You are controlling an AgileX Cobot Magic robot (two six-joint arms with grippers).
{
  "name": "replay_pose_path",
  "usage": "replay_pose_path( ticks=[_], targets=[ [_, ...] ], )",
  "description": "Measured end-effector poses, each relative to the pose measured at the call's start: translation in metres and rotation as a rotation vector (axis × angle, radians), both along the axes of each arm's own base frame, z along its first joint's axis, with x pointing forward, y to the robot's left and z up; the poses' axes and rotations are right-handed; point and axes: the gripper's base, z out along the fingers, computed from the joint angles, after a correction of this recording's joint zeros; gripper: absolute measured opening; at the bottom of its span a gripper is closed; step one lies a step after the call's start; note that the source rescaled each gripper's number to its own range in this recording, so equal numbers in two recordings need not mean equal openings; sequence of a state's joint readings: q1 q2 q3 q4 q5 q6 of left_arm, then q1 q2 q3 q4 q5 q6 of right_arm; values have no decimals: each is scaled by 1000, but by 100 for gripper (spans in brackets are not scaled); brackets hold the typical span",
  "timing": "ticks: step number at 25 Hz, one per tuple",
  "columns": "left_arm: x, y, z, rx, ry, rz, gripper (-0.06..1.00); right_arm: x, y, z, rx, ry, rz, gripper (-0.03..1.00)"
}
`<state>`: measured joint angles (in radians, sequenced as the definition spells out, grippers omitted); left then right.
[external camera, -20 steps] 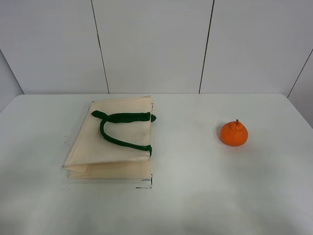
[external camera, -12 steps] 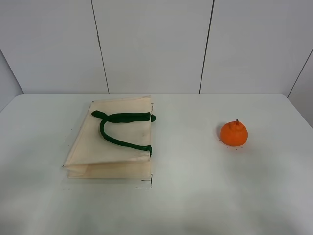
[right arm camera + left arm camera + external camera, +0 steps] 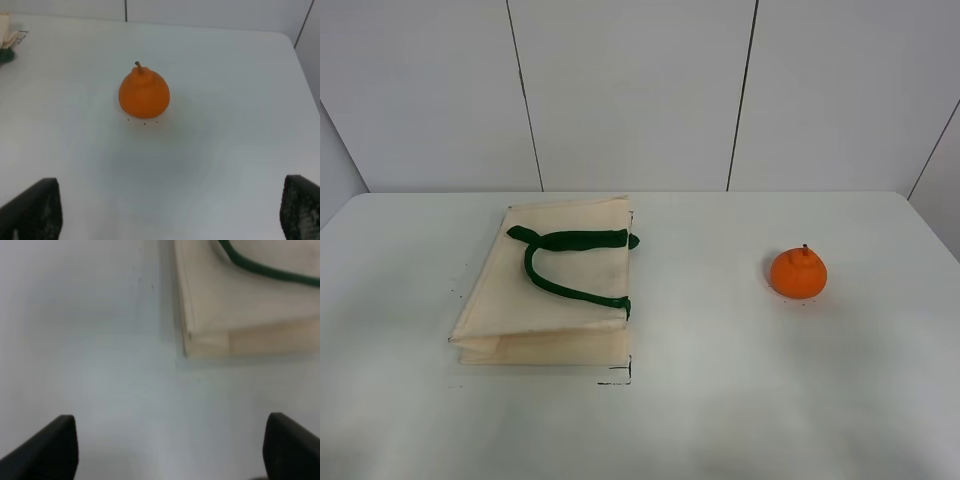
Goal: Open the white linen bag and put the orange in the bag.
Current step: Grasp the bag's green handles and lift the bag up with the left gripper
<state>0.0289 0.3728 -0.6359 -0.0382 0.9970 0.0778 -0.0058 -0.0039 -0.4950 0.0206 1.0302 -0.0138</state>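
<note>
- Both stand released and empty: left end effector [image 3: 167,447], right end effector [image 3: 165,210].
- Bag [image 3: 250,305] lies flat ahead of the left end effector.
- Orange [image 3: 144,95] sits straight ahead of the right end effector, the nearer one.

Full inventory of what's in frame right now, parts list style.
white linen bag: 1, cream, flat on the table, left side
handle loop: 1 visible, dark green, lying on top of the bag
orange: 1, bright orange with a dark stem, upright on the table, right side, apart from the bag
table: 1, white, under everything
wall panels: several, white, behind the table
left pincer: 1, black fingers, open, over bare table near a bag corner
right pincer: 1, black fingers, open, facing the orange, not touching it
</note>
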Motion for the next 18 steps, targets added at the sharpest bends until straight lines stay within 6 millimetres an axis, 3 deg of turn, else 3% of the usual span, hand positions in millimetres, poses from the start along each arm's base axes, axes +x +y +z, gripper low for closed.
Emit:
replay_pose_path(
  ticks=[4, 9, 14, 18],
  targets=[
    [52, 2, 25, 0, 50, 4, 99, 0, 0, 0, 0, 0, 0, 100],
    [141, 4, 34, -5, 194, 5, 99, 0, 0, 0, 0, 0, 0, 100],
    [237, 7, 16, -18, 340, 18, 99, 0, 0, 0, 0, 0, 0, 100],
    [294, 6, -13, -58, 461, 69, 99, 0, 0, 0, 0, 0, 0, 100]
  ],
)
